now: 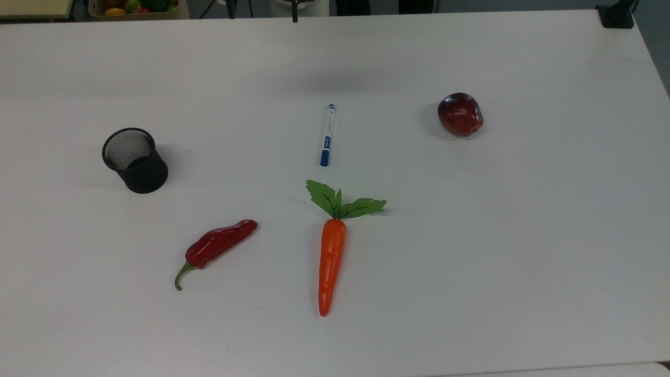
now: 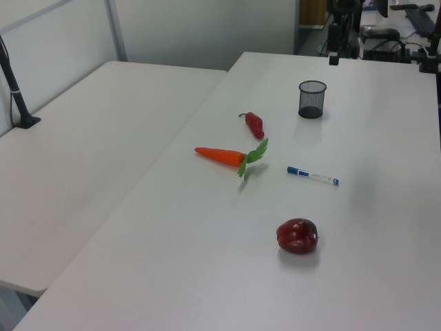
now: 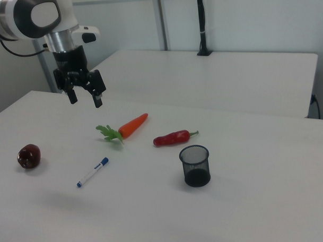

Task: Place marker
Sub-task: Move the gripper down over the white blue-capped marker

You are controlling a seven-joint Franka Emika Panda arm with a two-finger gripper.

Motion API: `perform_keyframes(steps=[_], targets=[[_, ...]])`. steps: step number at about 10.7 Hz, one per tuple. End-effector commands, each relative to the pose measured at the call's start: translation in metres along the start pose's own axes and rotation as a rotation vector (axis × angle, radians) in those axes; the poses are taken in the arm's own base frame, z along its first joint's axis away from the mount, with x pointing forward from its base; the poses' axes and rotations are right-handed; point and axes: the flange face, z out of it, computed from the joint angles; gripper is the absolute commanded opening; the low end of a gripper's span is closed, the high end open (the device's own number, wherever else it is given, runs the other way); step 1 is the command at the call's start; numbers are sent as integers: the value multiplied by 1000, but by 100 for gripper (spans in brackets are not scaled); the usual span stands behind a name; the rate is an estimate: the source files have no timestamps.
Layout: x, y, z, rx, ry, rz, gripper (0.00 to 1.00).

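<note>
The carrot [image 1: 331, 262] lies nearest the lens in the top view, tip toward the camera and leaves toward the marker [image 1: 327, 134], which rests flat on the table [image 1: 523, 235] just past those leaves, untouched. Taking the marker as the landmark: the pepper [image 1: 217, 246] sits nearer the camera and toward the top view's left, the mesh cup [image 1: 135, 159] well off to the top view's left, and the apple [image 1: 460, 114] off to the top view's right.

In the right view the gripper [image 3: 85, 96] hangs high in the air, well apart from the marker, its two fingers spread and holding nothing. So the task looks to be at its very start — the reach has not yet met the pen.

The next move likely calls for descending over the marker's middle with the fingers set across its slim barrel. The cup seems the probable destination, though the task sentence names none.

The marker's label print is too small to read, and the arm's base is cut off at the right view's edge.
</note>
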Motion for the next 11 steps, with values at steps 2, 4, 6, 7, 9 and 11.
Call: perform_keyframes(steps=[2, 4, 6, 7, 9, 11], targets=[[-2, -4, 1, -10, 2, 8, 100], [-1, -7, 2, -10, 4, 3, 100], [1, -19, 16, -11, -15, -16, 100], [6, -29, 27, -12, -34, -31, 100], [14, -51, 52, -13, -32, -1, 100], [17, -68, 83, -15, -46, -13, 100]])
